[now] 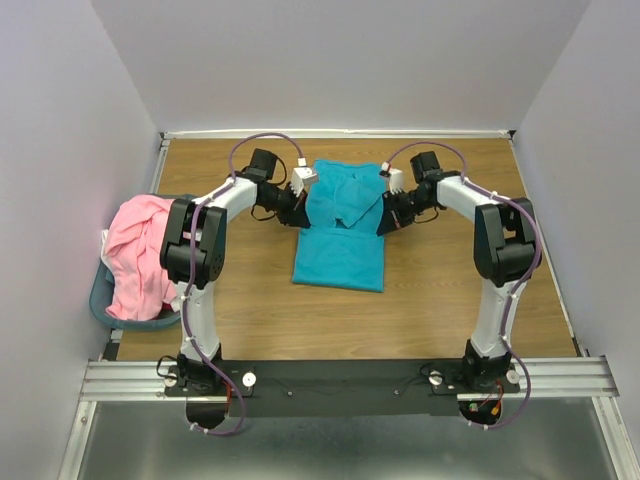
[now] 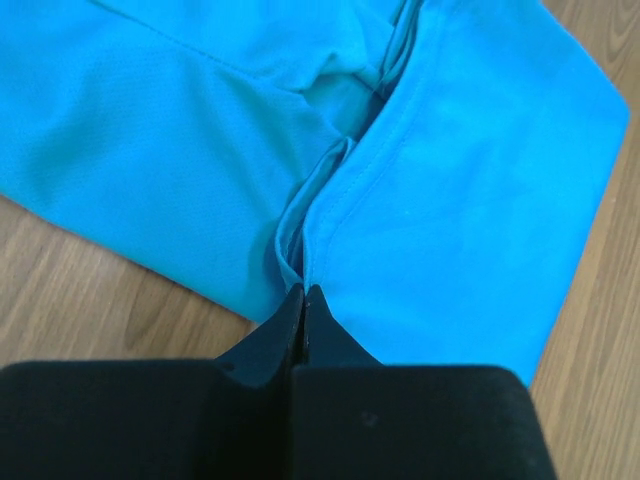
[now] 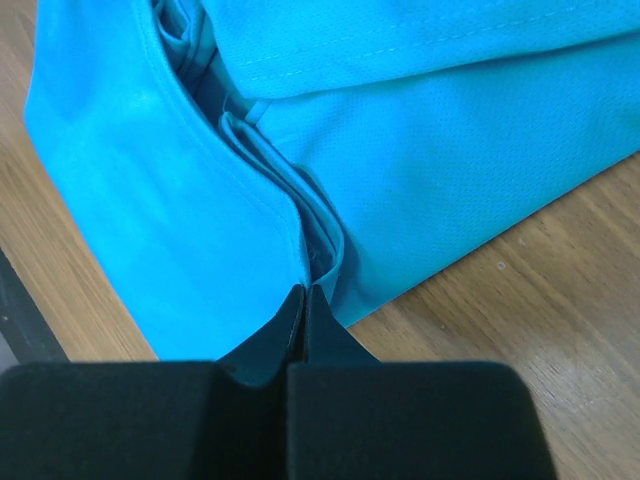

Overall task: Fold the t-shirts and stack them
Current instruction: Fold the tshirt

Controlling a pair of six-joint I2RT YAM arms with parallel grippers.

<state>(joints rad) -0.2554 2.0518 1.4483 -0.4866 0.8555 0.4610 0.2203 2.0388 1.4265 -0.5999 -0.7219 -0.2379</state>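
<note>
partly folded teal t-shirt (image 1: 338, 240) lying flat mid wooden counter (image 1: 440, 300), left hand (image 2: 303, 297) pinched tight on a fold at the shirt's left edge, right hand (image 3: 303, 297) pinched tight on its right edge, pink t-shirt (image 1: 140, 250) heaped in blue-grey basket (image 1: 98, 298) at the counter's left side

The wooden tabletop (image 1: 440, 290) carries a teal t-shirt (image 1: 340, 240) at upper centre and a blue-grey basket (image 1: 100, 295) at the left edge.
</note>
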